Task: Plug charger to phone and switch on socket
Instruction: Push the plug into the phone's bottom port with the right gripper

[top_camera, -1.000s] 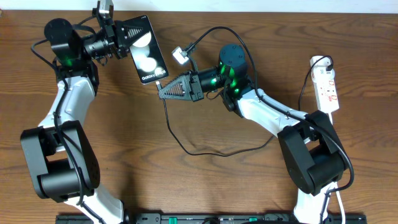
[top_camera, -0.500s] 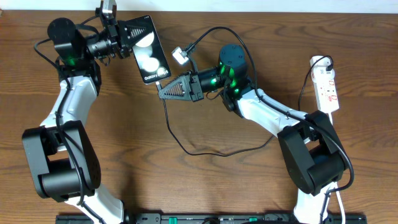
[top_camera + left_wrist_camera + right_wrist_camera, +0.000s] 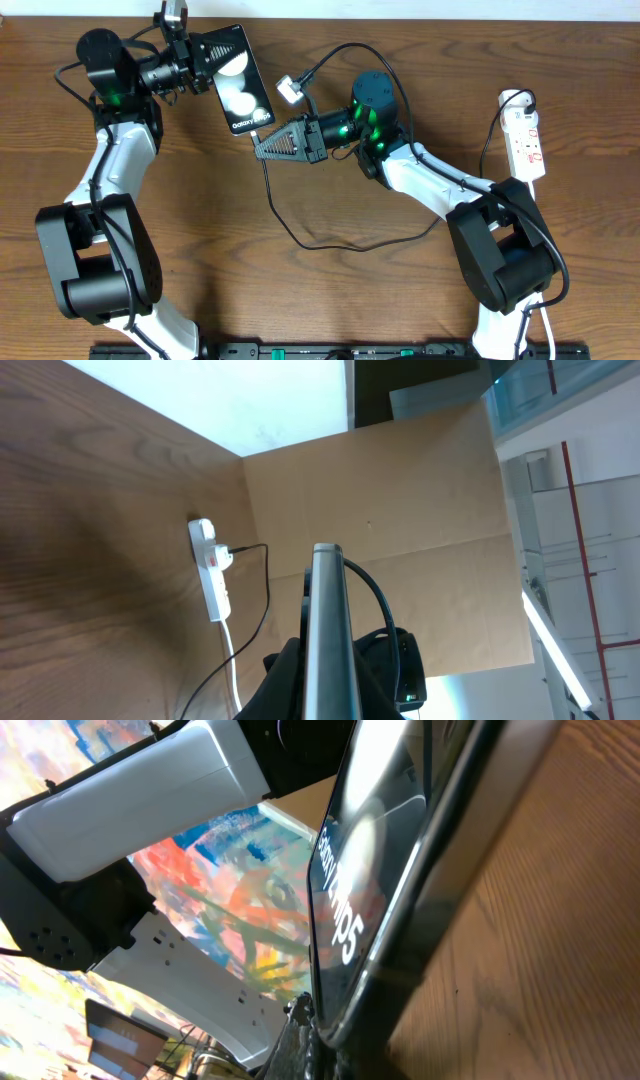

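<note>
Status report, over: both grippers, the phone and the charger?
Left gripper shut on phone, tilted. Right gripper shut on charger, tip at phone's lower edge; insertion unclear. Socket far right, untouched; right arm between.

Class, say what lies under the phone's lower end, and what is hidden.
Bare table shows under the phone. The right gripper sits at its lower edge, the charger trailing from it. The charger's tip and the phone's port are covered.

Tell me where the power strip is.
In the overhead view the power strip lies at the table's far right, beyond the right arm's shoulder, far from the phone.
</note>
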`<state>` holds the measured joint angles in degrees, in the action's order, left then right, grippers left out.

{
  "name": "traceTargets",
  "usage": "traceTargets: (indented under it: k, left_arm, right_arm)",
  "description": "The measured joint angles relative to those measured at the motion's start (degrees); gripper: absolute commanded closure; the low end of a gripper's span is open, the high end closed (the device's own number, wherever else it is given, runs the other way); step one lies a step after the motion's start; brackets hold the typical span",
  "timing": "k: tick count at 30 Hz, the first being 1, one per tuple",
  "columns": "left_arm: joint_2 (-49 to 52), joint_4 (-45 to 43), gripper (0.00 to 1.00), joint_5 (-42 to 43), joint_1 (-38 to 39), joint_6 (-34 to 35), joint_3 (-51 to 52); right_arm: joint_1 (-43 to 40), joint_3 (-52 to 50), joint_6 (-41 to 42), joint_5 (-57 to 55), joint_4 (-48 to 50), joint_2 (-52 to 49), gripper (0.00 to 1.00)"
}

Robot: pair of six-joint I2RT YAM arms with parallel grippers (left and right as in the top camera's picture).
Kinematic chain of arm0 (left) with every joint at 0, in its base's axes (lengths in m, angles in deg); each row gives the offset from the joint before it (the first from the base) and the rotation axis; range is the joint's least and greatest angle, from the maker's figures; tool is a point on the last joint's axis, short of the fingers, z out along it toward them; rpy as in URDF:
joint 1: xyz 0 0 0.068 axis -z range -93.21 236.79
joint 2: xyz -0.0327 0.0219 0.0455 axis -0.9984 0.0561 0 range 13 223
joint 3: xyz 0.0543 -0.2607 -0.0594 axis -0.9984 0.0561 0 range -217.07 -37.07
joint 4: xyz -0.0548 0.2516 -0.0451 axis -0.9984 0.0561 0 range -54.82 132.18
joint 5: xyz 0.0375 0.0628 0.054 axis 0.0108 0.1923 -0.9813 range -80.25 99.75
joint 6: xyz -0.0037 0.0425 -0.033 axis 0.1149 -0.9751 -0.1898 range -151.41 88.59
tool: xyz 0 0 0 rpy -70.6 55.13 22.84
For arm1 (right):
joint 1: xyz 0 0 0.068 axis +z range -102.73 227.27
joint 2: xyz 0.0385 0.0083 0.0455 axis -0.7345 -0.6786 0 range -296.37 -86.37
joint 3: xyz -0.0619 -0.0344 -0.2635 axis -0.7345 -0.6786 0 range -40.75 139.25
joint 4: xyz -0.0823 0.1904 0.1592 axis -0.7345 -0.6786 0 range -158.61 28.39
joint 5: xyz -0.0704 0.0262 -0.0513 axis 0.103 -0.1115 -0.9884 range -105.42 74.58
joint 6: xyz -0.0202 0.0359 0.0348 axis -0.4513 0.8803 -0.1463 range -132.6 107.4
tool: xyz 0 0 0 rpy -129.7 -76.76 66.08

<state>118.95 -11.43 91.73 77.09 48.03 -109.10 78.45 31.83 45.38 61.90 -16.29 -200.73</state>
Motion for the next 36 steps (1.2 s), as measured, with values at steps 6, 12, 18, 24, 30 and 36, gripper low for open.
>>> traceTargets:
  k: [6,12,18,24,30,36]
  left_arm:
    - [0.00,0.00,0.93,0.00,-0.33,0.00,0.00]
    - [0.00,0.00,0.93,0.20,-1.29,0.02,0.00]
    - [0.00,0.00,0.93,0.22,-1.33,0.00,0.00]
    - [0.00,0.00,0.92,0.22,-1.33,0.00,0.00]
    - [0.00,0.00,0.93,0.22,-1.27,0.02,0.00]
    - [0.00,0.00,0.92,0.20,-0.96,0.02,-0.02]
  right_arm:
    - [-0.22,0.00,0.02,0.02,0.00,0.00,0.99]
    - [-0.48,0.00,0.17,-0.20,-0.04,0.00,0.99]
    - [-0.48,0.00,0.17,-0.22,-0.07,0.00,0.99]
    - [-0.48,0.00,0.17,-0.20,-0.07,0.00,0.99]
    - [-0.48,0.00,0.17,-0.20,-0.07,0.00,0.99]
    - [-0.48,0.00,0.20,-0.17,-0.07,0.00,0.99]
